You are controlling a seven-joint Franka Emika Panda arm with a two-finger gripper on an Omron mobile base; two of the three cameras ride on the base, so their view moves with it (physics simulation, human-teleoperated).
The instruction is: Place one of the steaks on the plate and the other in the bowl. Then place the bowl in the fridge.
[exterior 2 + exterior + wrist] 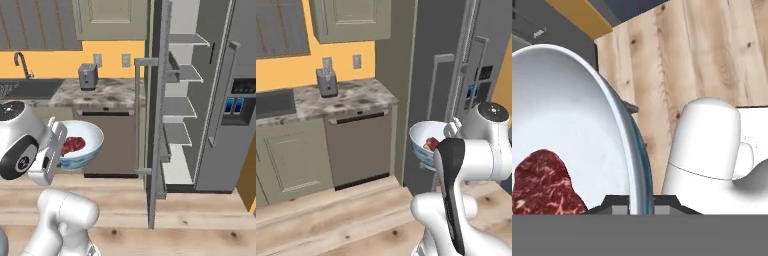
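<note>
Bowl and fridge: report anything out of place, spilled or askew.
Nothing stands out. The bowl hangs by its rim in the gripper, roughly level, steak still inside, nothing spilled. The fridge door stands open, as the task needs.

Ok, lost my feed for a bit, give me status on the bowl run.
Gripper shut on bowl rim, bowl held in the air. One steak inside. Fridge door open, shelves in view, door between them and the bowl.

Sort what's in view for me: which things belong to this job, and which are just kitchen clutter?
Job:
- bowl, held up by its rim in the gripper
- steak lying in the bowl
- fridge, one door open, shelves showing

Lying about:
- toaster on the counter
- sink faucet
- dishwasher
</note>
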